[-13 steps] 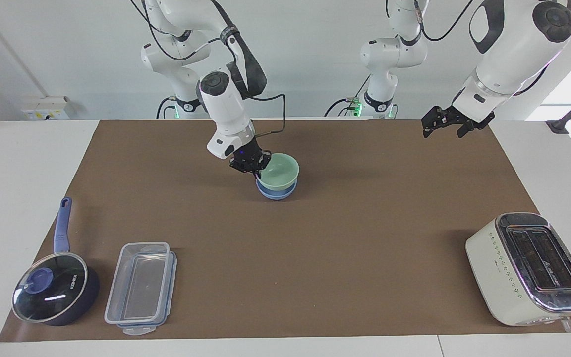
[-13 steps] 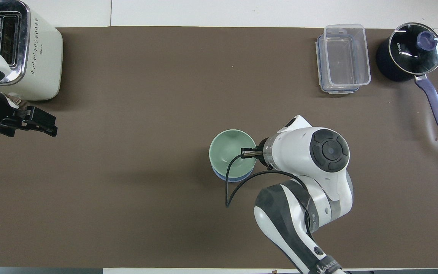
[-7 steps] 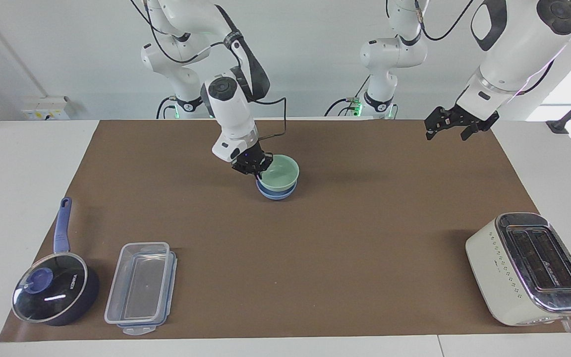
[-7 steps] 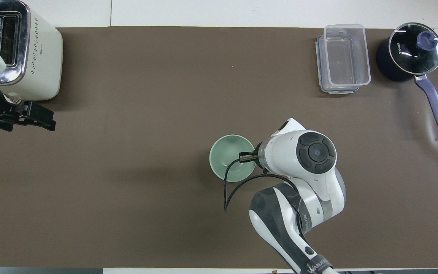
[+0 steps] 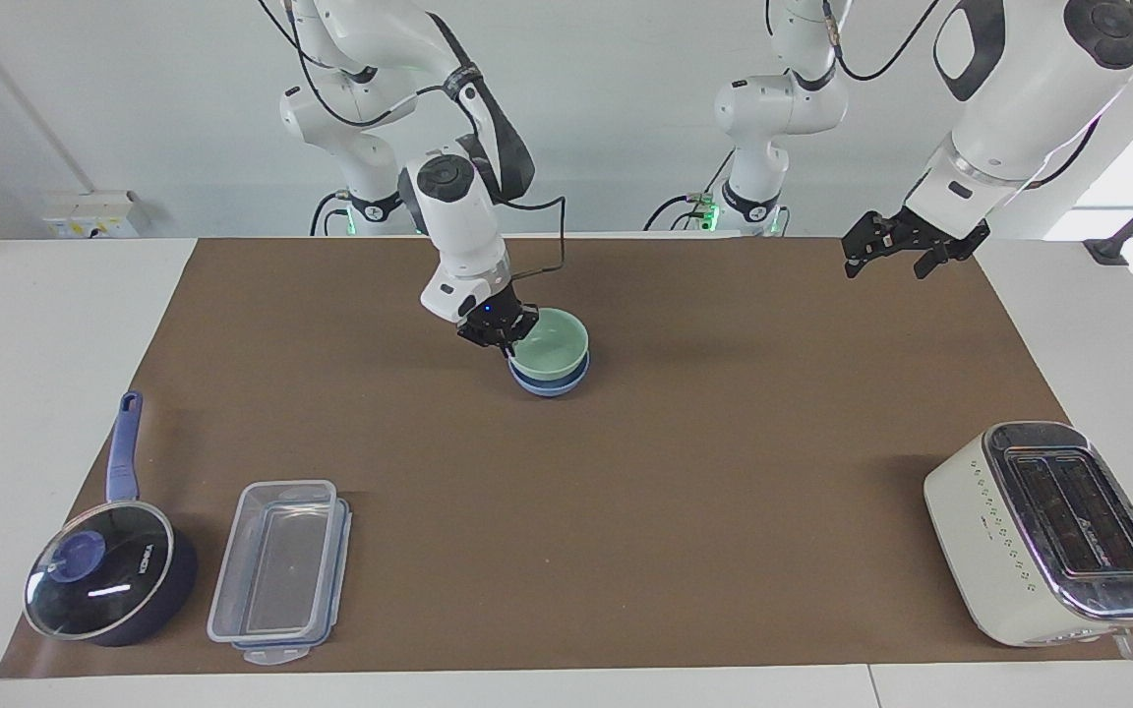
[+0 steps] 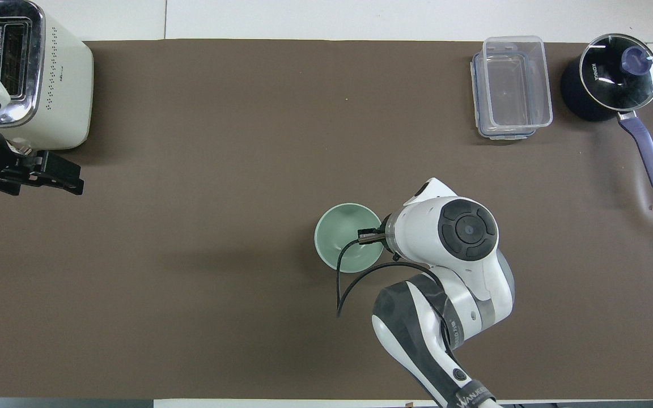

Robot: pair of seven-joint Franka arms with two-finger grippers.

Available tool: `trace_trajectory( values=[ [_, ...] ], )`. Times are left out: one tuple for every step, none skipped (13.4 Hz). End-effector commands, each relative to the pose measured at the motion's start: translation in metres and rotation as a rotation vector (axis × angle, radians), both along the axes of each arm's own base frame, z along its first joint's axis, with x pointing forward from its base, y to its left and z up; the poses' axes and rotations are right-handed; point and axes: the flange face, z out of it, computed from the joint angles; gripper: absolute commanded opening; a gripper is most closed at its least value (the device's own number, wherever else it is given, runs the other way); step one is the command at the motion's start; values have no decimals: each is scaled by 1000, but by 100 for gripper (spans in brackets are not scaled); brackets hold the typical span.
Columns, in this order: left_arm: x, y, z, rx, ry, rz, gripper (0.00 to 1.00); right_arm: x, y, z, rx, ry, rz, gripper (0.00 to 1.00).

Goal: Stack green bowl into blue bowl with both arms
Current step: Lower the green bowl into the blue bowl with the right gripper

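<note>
The pale mint-green bowl (image 5: pixel 557 346) sits nested in the light blue bowl (image 5: pixel 549 383) near the middle of the brown mat. In the overhead view the green bowl (image 6: pixel 342 233) covers the blue bowl fully. My right gripper (image 5: pixel 500 329) is shut on the green bowl's rim, on the side toward the right arm's end; it also shows in the overhead view (image 6: pixel 368 234). My left gripper (image 5: pixel 886 254) hangs open and empty above the mat's edge at the left arm's end, also seen in the overhead view (image 6: pixel 57 177). The left arm waits.
A cream toaster (image 5: pixel 1048 531) stands far from the robots at the left arm's end. A clear lidded container (image 5: pixel 281 570) and a dark blue pan with a glass lid (image 5: pixel 109 575) stand far from the robots at the right arm's end.
My right gripper lowered the green bowl and shifted it so it sits squarely in the blue bowl. My left gripper stayed about where it was.
</note>
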Motion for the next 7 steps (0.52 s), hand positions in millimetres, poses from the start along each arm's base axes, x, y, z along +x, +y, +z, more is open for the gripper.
trace_trajectory(
  values=[
    [2, -2, 4, 20, -18, -7, 100, -3, -1, 2, -5, -15, 12, 0],
    [2, -2, 4, 19, -18, -4, 100, -2, 0, 3, -4, -16, 12, 0],
    [2, -3, 4, 22, -18, -1, 100, -1, -1, 4, -6, -12, 11, 0],
    [1, -4, 6, 21, -21, 6, 100, -1, 0, 5, -5, -15, 14, 18],
    [1, -3, 7, 21, -22, 10, 100, 0, 1, 6, -3, -19, 12, 77],
    [1, 0, 6, 21, -21, 14, 100, 0, 2, 6, -1, -21, 14, 88],
    [1, 3, 7, 21, -20, 17, 100, 1, 2, 8, 0, -23, 14, 89]
  ],
)
